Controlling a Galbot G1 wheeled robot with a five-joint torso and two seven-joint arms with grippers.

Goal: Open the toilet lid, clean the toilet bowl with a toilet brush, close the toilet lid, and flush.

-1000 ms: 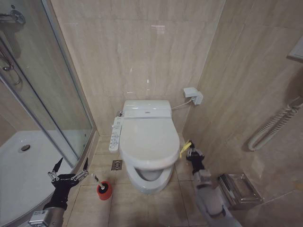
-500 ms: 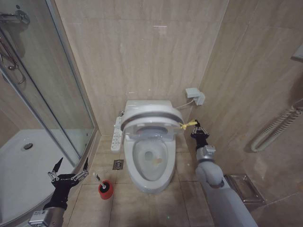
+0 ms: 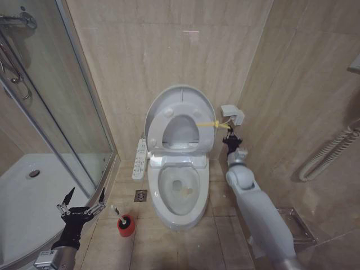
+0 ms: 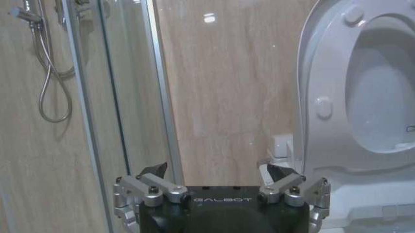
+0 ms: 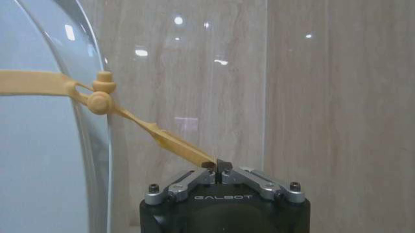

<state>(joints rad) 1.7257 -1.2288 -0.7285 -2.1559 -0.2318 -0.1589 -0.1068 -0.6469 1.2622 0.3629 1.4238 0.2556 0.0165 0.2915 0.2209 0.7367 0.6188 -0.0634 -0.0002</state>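
Glass shower door (image 3: pixel 67 107) flanking left, wall socket (image 3: pixel 232 115) right. Toilet lid (image 3: pixel 179 119) standing upright against wall, seat ring raised with it. Right claw (image 3: pixel 229 136) pinching yellow strap (image 3: pixel 211 124). Toilet bowl (image 3: pixel 179 190) lying exposed. Toilet brush (image 3: pixel 120 218) sitting in red holder on floor, handle leaning left. Left claw (image 3: pixel 82 203) hovering wide, empty.

- The toilet bowl (image 3: pixel 179 188) lies open from above; the toilet lid (image 3: pixel 179 115) stands raised against the wall.
- Glass shower screen (image 3: pixel 62 101) bounds the left.
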